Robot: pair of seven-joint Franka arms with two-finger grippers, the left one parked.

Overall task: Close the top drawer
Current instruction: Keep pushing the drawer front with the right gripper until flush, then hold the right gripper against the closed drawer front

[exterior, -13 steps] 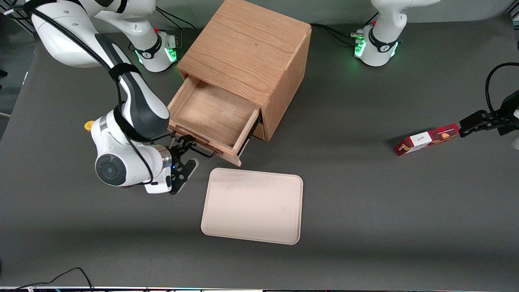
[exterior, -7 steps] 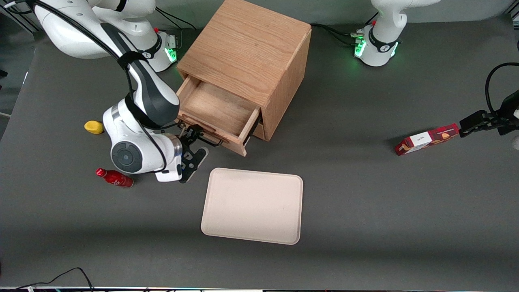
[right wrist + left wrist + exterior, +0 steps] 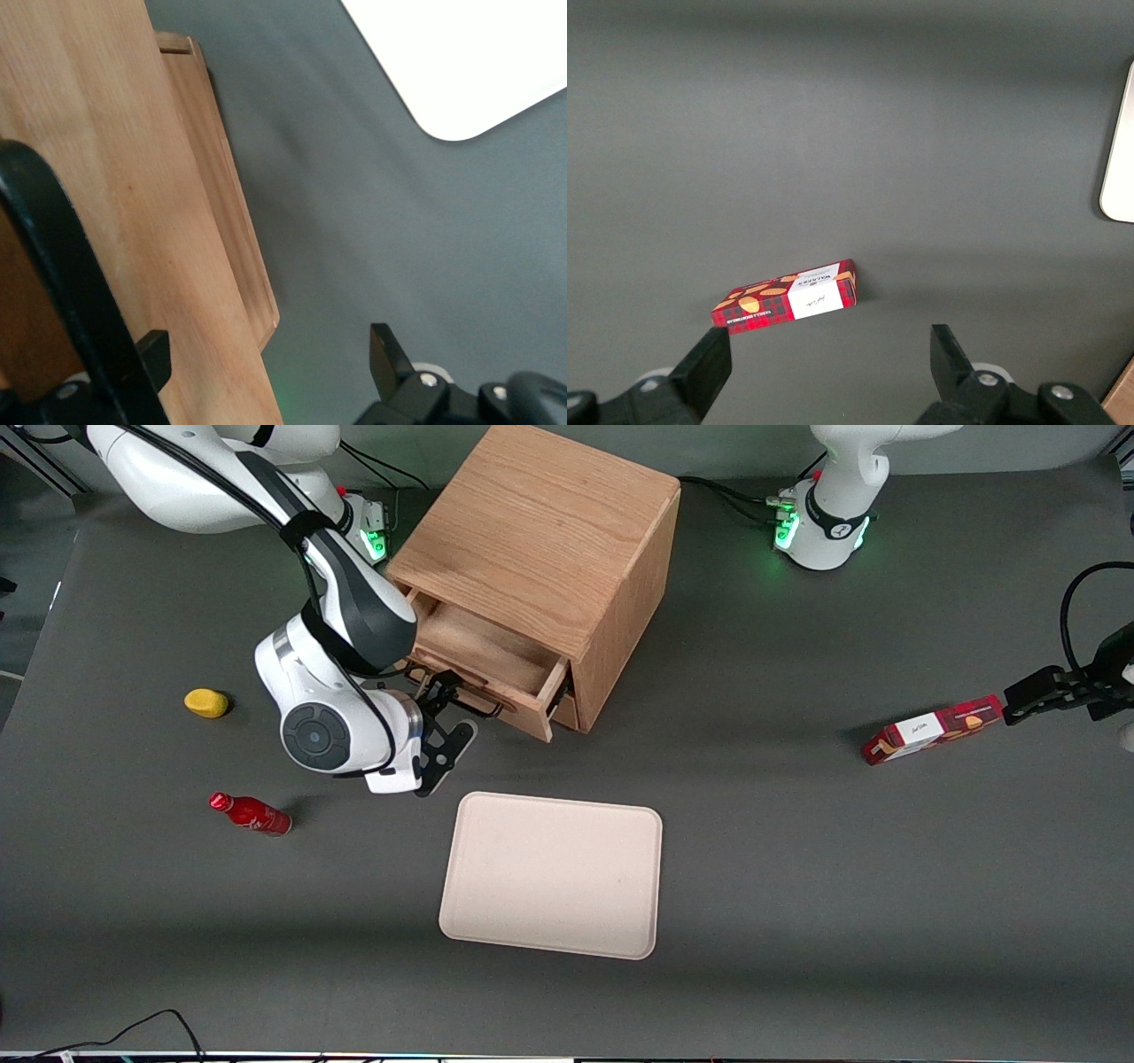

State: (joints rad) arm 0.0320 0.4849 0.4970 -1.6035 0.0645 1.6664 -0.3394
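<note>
Presently logged: hand (image 3: 447, 722), fingers spread, set against the front of the partly open top drawer (image 3: 483, 660); tray (image 3: 554, 875) nearby.

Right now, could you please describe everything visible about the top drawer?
The top drawer is a shallow light oak box with a thin black wire handle on its front. It stands partly open, out of the wooden cabinet, and looks empty. The gripper is at its front, fingers open about the handle.
</note>
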